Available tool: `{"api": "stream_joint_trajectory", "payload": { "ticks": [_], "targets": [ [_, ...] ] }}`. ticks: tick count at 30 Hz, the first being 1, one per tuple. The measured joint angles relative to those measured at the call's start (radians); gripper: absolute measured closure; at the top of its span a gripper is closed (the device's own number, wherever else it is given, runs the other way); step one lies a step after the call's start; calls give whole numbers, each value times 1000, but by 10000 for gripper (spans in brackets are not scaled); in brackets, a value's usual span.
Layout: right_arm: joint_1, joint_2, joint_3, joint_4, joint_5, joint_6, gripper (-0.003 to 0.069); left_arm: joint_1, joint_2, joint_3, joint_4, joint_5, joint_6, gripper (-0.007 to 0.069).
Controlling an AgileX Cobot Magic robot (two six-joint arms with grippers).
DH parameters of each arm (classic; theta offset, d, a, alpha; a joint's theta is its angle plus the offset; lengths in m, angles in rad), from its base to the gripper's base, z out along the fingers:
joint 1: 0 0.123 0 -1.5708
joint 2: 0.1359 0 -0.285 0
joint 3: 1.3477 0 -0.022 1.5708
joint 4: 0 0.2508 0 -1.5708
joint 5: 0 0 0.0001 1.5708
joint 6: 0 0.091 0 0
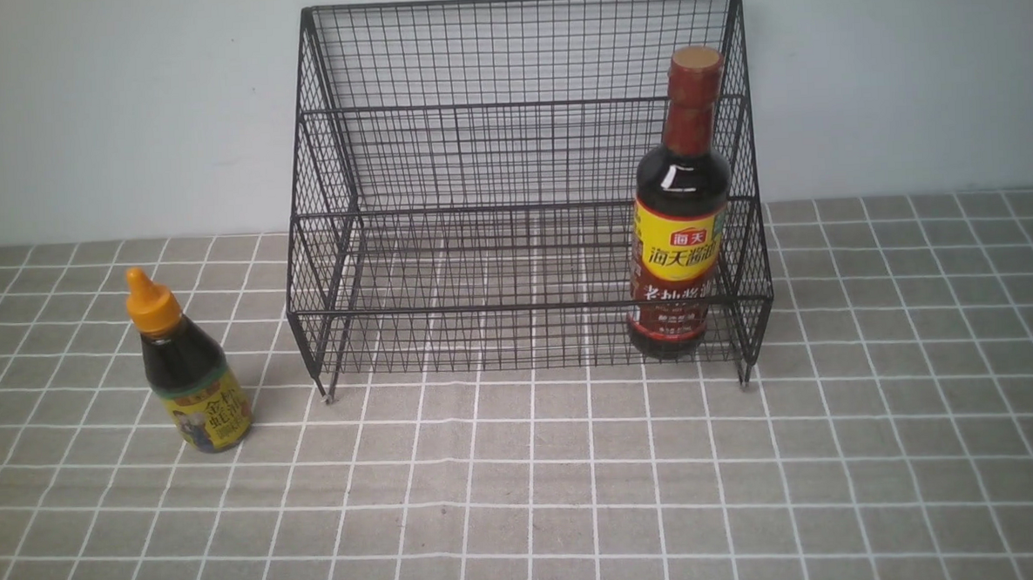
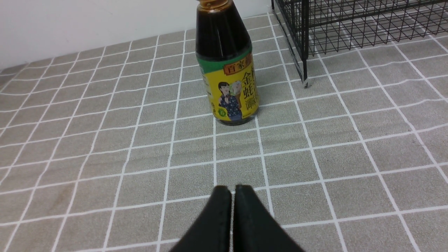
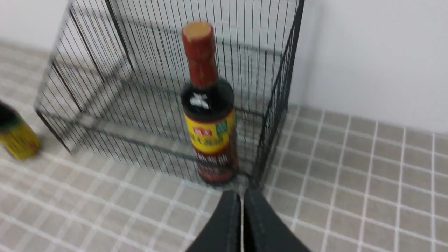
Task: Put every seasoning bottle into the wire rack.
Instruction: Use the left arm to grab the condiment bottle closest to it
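The black wire rack (image 1: 517,107) stands at the back middle of the table. The tall bottle (image 1: 680,230) with a brown-red cap stands upright inside the rack's right end, on the lowest shelf; it also shows in the right wrist view (image 3: 210,119). The short bottle (image 1: 191,374) with an orange pointed cap stands upright on the cloth left of the rack; it shows in the left wrist view (image 2: 227,70). My left gripper (image 2: 232,190) is shut and empty, short of this bottle. My right gripper (image 3: 242,196) is shut and empty, high above the table, well short of the rack. Neither gripper shows in the front view.
A grey checked cloth (image 1: 526,499) covers the table. A pale wall (image 1: 81,108) runs close behind the rack. The rack's front left foot (image 2: 305,82) stands near the short bottle. The short bottle shows blurred in the right wrist view (image 3: 15,138).
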Motion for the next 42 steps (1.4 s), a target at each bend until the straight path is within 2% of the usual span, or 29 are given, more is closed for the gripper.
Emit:
{"api": "stream_joint_trajectory", "payload": {
  "ticks": [6, 7, 9, 12, 15, 21, 25, 28, 34, 37, 42],
  "targets": [
    [0, -379, 387, -4, -373, 83, 671, 0, 0, 2, 10, -24, -6, 631],
    [0, -491, 512, -16, -475, 90, 671, 0, 0, 3, -20, -67, -37, 631],
    [0, -570, 615, -36, -560, 95, 672, 0, 0, 3, -70, -128, -77, 631],
    [0, -696, 752, -71, -728, 103, 672, 0, 0, 3, -166, -238, -153, 631],
    [0, -742, 831, -81, -837, 120, 672, 0, 0, 3, -215, -309, -178, 631],
    [0, -747, 858, -79, -895, 171, 672, 0, 0, 3, -238, -463, -187, 631],
    [0, -747, 858, -79, -896, 180, 672, 0, 13, 3, -238, -642, -188, 631],
    [0, -747, 858, -79, -897, 181, 672, 0, 77, -16, -229, -643, -185, 631],
    [0, -747, 858, -79, -897, 181, 672, 0, 434, -149, -93, -624, -179, 618],
    [0, -747, 858, -79, -898, 181, 672, 0, 585, -199, -59, -629, -179, 575],
    [0, -747, 858, -79, -900, 181, 672, 0, 882, -294, -39, -718, -179, 403]
  ]
}}
